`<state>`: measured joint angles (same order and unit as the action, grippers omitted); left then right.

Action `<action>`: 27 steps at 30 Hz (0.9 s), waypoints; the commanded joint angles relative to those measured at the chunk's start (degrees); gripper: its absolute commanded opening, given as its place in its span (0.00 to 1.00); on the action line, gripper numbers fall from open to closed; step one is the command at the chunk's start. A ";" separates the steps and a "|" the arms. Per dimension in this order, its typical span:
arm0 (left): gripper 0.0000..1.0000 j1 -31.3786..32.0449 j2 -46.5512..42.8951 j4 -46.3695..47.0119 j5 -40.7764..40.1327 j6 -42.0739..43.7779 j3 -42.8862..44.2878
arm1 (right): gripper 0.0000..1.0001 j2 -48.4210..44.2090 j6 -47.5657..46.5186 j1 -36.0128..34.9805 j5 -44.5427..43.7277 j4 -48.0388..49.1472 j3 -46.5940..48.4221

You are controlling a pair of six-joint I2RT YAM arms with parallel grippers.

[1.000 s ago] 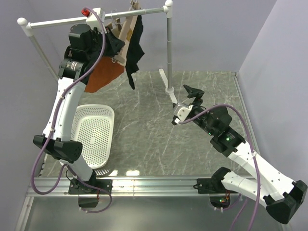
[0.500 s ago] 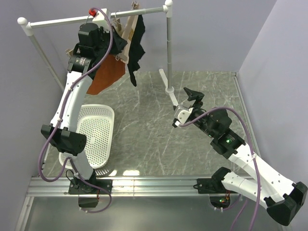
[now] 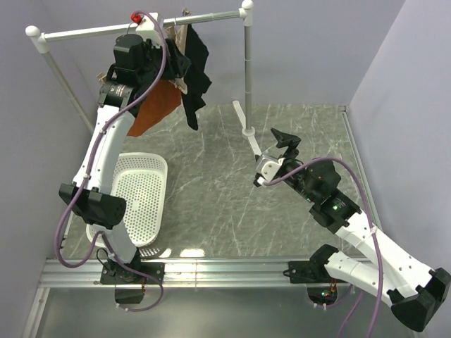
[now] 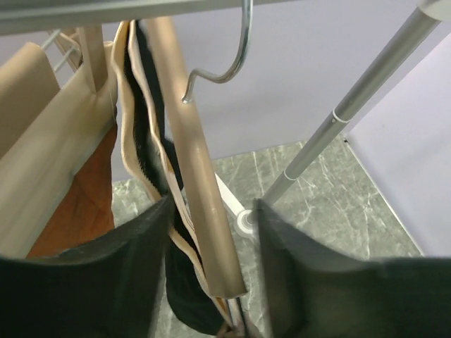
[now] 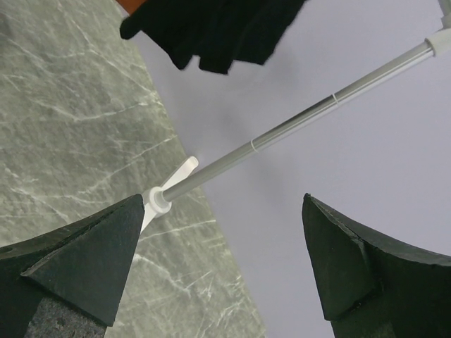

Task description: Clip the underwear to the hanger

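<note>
The left gripper [image 4: 211, 211] is up at the rail [image 4: 106, 7]. Its two dark fingers [image 4: 91, 282] are opening on either side of the hanger [image 4: 190, 141], and the lower end of the pale wooden bar is between them. The underwear [image 4: 151, 151] lies against the bar, on the side of the finger at the left of the wrist view (tan waistband folded along the wood, black fabric trailing down past the fingertips). Above the gripper, the hanger's wire hook [image 4: 236, 53] curves up toward the rail; whether it rests on it cannot be told. Beyond that same finger hangs a second wooden hanger [image 4: 42, 162] carrying a rust-orange garment [image 4: 88, 204]. On the gripper's other side, the rack's upright pole [image 4: 352, 98] slants down to the marble table [image 4: 317, 190].

The right gripper [image 3: 282, 143] hovers high over the table, well apart from the garments. Its fingers [image 5: 77, 260] are spread wide with nothing between them. A white basket [image 3: 137, 193] sits beside the left arm's base.
</note>
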<state>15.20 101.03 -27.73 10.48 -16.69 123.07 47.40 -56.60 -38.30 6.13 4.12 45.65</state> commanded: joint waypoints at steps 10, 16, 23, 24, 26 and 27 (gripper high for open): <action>0.90 0.27 -12.52 6.54 0.94 2.10 -4.23 | 1.00 -2.22 2.28 0.42 -2.61 -2.62 3.04; 0.99 0.27 -18.41 7.08 2.35 3.94 -8.45 | 1.00 -2.31 4.74 0.42 -4.54 -3.50 4.54; 0.99 0.18 -26.93 -0.39 3.58 9.65 -15.04 | 1.00 -2.13 13.24 2.26 -7.71 -7.53 7.86; 0.99 0.18 -27.46 -2.23 3.15 10.35 -15.57 | 1.00 -1.44 15.01 3.05 -7.80 -8.50 8.57; 0.99 0.01 -28.96 -6.52 0.86 11.58 -18.02 | 1.00 -0.56 21.31 6.12 -6.93 -12.35 11.29; 0.99 -0.17 -29.75 -7.60 0.51 11.85 -19.43 | 1.00 0.67 23.44 7.35 -6.40 -14.21 12.35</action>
<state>15.25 73.25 -28.80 12.36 -8.12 106.59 46.65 -43.13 -33.95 0.56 -5.78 52.88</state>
